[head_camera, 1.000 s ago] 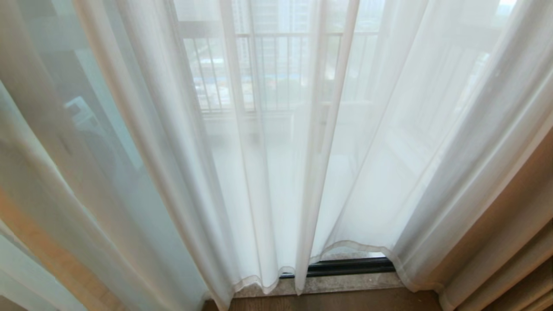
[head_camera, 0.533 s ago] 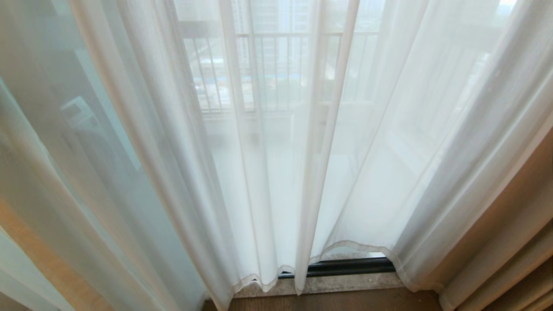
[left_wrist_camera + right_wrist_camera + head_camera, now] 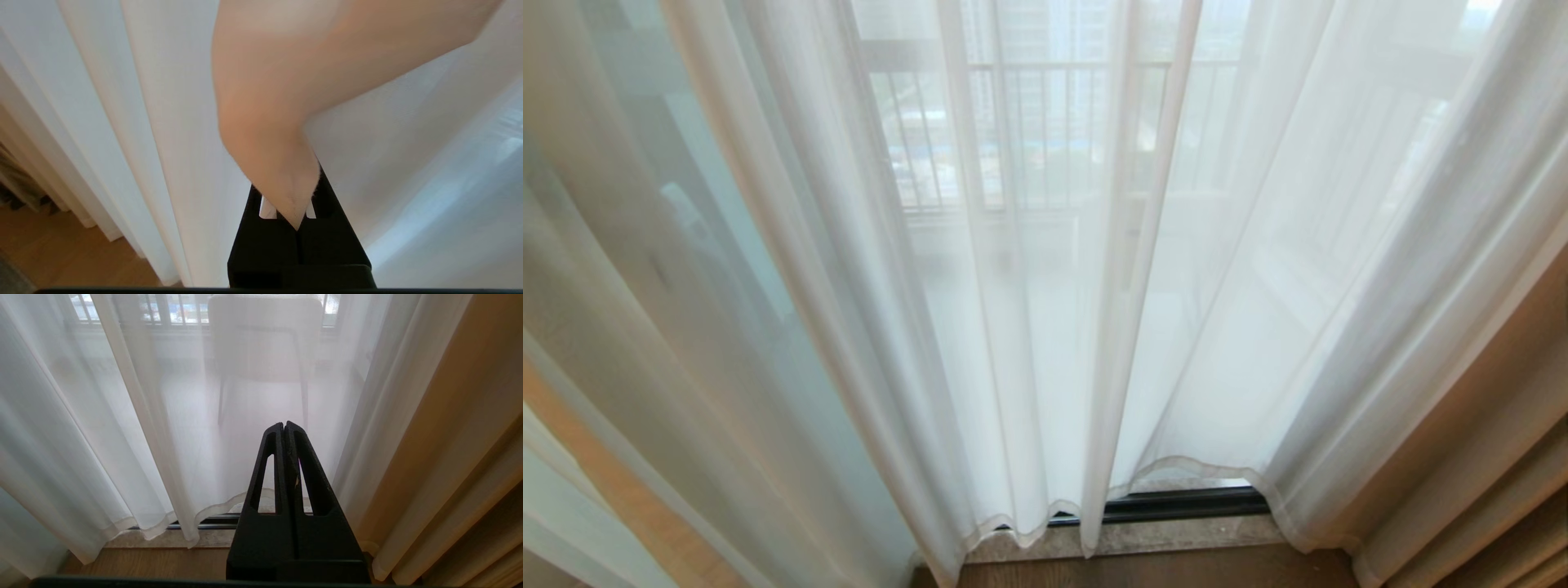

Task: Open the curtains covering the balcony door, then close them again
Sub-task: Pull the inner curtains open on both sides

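The sheer white curtains [image 3: 1029, 327] hang shut across the balcony door, whose dark bottom track [image 3: 1176, 504] shows under the hems. The two panels meet near the middle, and a right panel [image 3: 1298, 286] drapes toward the drape. Neither gripper appears in the head view. In the left wrist view my left gripper [image 3: 297, 232] is shut on a pinched fold of curtain [image 3: 269, 122], which looks tan up close and hides the fingertips. More white folds [image 3: 163, 122] hang beside it. My right gripper [image 3: 284, 425] is shut with nothing in it, held low in front of the sheer curtain [image 3: 122, 416].
A thick beige drape [image 3: 1486, 457] hangs at the right edge. A stone sill [image 3: 1176, 535] and wooden floor [image 3: 1160, 567] lie below the hems. Behind the fabric stand a chair [image 3: 265, 339] and the balcony railing [image 3: 1045, 131].
The curtain folds at the far left of the head view have shifted and swayed. The middle and right panels hang as before.
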Robot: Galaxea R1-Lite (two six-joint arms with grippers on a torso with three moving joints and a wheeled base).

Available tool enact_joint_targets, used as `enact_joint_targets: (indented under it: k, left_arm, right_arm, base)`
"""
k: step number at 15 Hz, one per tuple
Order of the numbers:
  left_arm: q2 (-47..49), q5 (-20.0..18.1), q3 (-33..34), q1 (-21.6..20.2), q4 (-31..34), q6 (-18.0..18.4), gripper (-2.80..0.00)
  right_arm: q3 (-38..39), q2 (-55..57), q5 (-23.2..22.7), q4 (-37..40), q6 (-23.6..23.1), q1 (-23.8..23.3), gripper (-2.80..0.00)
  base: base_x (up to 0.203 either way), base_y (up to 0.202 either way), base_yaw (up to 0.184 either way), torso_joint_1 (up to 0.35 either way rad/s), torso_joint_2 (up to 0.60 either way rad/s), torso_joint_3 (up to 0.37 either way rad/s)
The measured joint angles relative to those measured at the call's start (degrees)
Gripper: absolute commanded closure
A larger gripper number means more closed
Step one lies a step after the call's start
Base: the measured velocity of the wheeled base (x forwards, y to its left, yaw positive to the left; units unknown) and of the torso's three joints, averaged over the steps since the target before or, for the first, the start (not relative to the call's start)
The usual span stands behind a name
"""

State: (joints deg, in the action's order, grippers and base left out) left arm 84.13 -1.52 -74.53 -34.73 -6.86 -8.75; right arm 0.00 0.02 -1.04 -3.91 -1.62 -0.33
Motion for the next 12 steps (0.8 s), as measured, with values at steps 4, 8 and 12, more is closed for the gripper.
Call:
enact_joint_targets:
  k: [4,8,12]
  left_arm:
    - [-2.12,-1.84,0.70,2.52,0.06,0.11,0.00]
    - [-4.55,-1.87,4.37,4.51,0.02,0.13,0.00]
    - [-5.71,-5.04,6.25,5.79,-0.05,0.11,0.00]
  right_arm:
    - [0.00,0.00,0.00,0.00,-0.01,-0.02,0.00]
    - [0.00,0.00,0.02,0.00,-0.02,-0.02,0.00]
    - [0.00,0.00,0.02,0.00,-0.02,-0.02,0.00]
  base:
    - [0.000,0.000,0.000,0.000,0.00,0.000]
    - [0.000,0.000,0.000,0.000,0.00,0.000]
    - [0.000,0.000,0.000,0.000,0.00,0.000]
